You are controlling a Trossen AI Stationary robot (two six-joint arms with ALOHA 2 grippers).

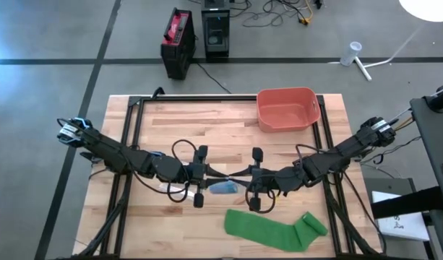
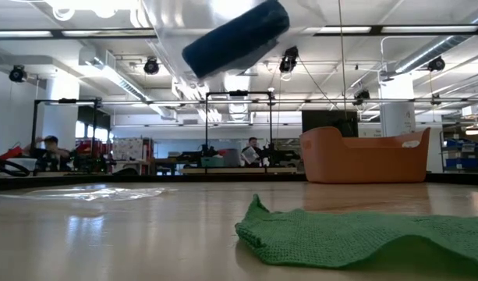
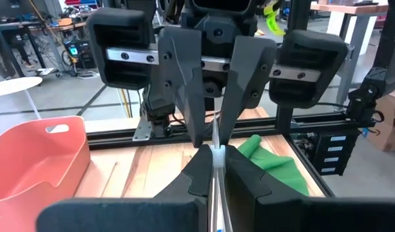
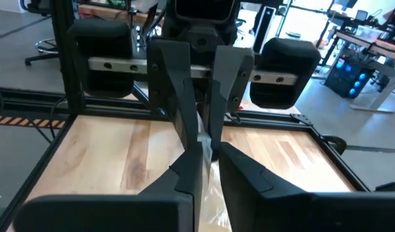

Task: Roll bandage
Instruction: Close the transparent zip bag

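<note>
In the middle of the wooden surface (image 1: 207,137), the two arms meet nose to nose. Between them hangs a clear plastic bag (image 1: 222,188) with a dark blue bandage roll (image 2: 235,36) inside it, lifted up off the wood. The left gripper (image 1: 207,176) has its jaws squeezed tight on one thin edge of the bag. The right gripper (image 1: 248,180) has its jaws nearly closed, pinching the other edge.

A green cloth (image 1: 273,230) lies flat near the front edge, just beside the right arm. An orange bin (image 1: 287,110) sits at the back edge, well apart from the bag. There is bare wood under the bag. I cannot read any words anywhere
</note>
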